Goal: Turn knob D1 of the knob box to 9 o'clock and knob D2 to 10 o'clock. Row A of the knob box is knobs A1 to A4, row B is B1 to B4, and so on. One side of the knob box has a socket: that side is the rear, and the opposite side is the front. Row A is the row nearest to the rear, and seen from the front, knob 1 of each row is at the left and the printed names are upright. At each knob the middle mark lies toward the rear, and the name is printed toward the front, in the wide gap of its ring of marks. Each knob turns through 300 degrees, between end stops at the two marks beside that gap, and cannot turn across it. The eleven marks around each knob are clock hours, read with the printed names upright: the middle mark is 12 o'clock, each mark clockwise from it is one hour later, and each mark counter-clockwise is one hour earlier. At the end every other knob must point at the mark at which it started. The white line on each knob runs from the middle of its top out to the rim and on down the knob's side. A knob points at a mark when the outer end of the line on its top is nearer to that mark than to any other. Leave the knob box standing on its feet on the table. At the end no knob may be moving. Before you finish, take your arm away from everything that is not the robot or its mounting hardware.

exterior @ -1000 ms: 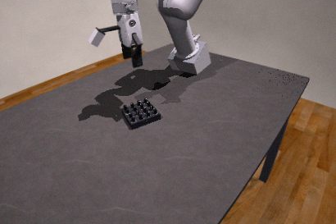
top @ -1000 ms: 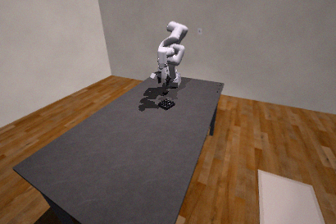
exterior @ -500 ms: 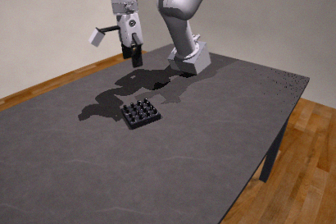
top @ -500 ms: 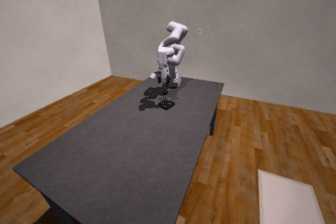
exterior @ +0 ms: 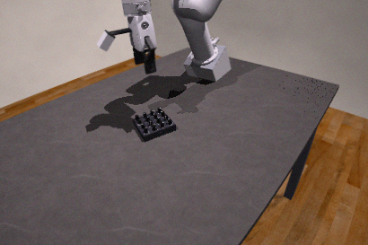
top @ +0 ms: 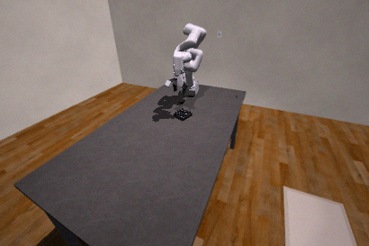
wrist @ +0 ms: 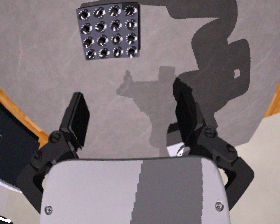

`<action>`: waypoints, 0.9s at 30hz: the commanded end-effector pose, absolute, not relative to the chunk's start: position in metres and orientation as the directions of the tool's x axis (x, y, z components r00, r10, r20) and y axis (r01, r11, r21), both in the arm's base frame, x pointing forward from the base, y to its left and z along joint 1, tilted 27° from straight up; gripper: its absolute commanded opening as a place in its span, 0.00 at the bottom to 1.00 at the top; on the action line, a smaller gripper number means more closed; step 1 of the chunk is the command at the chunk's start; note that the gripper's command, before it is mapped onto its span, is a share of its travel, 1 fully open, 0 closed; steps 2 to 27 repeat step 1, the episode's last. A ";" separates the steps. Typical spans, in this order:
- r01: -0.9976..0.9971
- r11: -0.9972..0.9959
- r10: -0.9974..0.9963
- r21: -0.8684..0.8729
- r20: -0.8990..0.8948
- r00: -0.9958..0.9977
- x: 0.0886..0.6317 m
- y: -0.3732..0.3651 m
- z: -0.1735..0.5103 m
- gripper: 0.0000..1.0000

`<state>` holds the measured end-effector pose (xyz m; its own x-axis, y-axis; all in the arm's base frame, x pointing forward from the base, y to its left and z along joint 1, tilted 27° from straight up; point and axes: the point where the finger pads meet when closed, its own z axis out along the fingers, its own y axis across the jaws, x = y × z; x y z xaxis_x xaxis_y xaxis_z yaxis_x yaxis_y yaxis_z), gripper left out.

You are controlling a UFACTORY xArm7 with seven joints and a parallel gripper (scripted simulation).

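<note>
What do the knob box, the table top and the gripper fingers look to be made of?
Knob box: probably hard plastic, dark slate-grey on top with black knobs, with small glints on the knob tops in the wrist view.
Table top: dark grey and matte, faintly veined, perhaps stone or laminate.
Gripper fingers: black and matte, plastic or rubber-like; the look leaves it open. They stand open, holding nothing.

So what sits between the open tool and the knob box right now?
Nothing solid. In the wrist view only bare table with the arm's shadow lies between the open tool and the knob box; the exterior view shows the tool raised above the table.
</note>
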<state>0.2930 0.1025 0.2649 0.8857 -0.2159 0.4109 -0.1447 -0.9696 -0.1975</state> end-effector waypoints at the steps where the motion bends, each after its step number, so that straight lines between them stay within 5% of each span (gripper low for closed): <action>1: -0.144 -0.969 -0.216 -0.199 0.414 0.884 0.293 0.103 0.266 1.00; 27: -0.144 -0.969 -0.216 -0.199 0.414 0.884 0.293 0.103 0.266 1.00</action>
